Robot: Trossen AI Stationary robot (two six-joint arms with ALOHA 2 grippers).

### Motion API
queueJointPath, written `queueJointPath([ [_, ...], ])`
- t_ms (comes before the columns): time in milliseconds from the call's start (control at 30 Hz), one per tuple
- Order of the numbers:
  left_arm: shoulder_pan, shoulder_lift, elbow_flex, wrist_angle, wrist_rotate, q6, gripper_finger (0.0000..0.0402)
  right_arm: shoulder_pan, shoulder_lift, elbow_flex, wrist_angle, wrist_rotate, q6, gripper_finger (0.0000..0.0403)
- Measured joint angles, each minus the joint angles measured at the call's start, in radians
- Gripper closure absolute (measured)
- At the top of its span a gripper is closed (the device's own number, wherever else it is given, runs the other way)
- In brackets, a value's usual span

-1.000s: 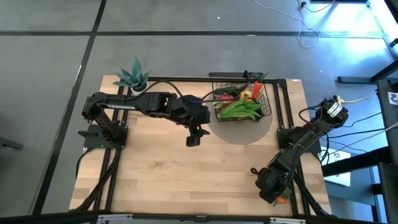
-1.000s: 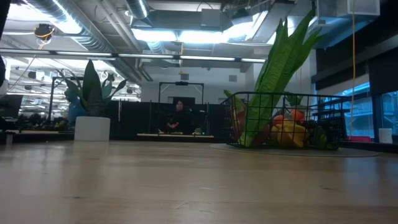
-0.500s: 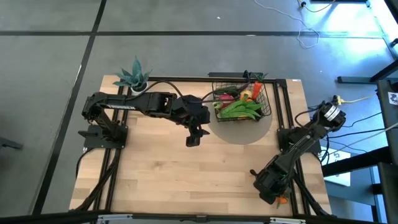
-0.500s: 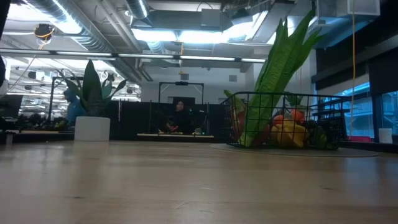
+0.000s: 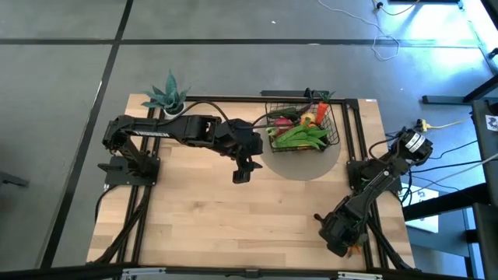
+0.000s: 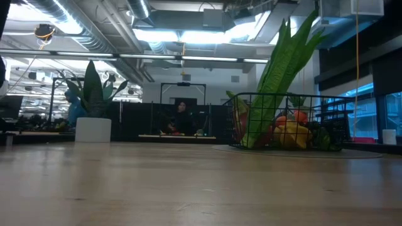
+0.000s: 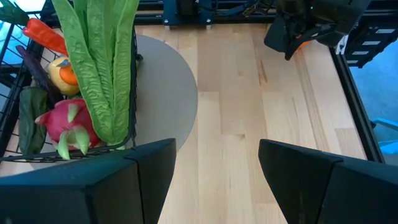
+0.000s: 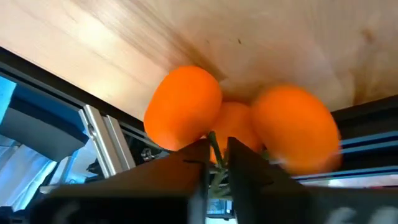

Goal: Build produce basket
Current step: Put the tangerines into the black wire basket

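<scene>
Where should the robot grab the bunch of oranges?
Probably by the thin green stem where the oranges join. The round fruits look too wide and smooth to pinch. The right gripper already has its fingers closed on that stem, at the table's near right edge.

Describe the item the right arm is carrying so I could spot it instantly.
Start at the table's near right corner, where the right tool is shut on the oranges. They are a cluster of smooth orange balls on a thin green stem, the only produce outside the basket.

My left fingers (image 5: 242,176) hang over the bench (image 5: 202,218) just beside the basket (image 5: 303,127) of produce (image 5: 299,136); my right fingers (image 5: 352,247) sit at the near right corner.
</scene>
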Motion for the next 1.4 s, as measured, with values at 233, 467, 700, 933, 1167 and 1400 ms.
queueJointPath([
  [233, 0.0, 0.0, 0.0, 0.0, 0.0, 0.0, 0.0183, 0.0, 0.0, 0.005, -0.006, 0.008, -0.062, 0.0401],
  [467, 0.0, 0.0, 0.0, 0.0, 0.0, 0.026, 0.0183, -0.006, -0.016, 0.074, -0.087, -0.002, -0.081, 0.0402],
  [700, 0.0, 0.0, 0.0, -0.005, 0.0, 0.028, 0.0183, -0.054, -0.045, 0.213, -0.338, -0.004, -0.132, 0.0403],
  [933, 0.0, 0.0, 0.0, -0.022, 0.0, 0.028, 0.0183, -0.146, -0.046, 0.414, -0.79, 0.073, -0.3, 0.0403],
  [1167, 0.0, 0.0, 0.0, -0.023, 0.0, 0.02, 0.0183, -0.273, -0.073, 0.529, -0.99, 0.307, -0.372, 0.0403],
  [1400, 0.0, 0.0, 0.001, -0.023, 0.002, 0.019, 0.0183, -0.429, -0.123, 0.536, -1.024, 0.504, -0.492, 0.0403],
])
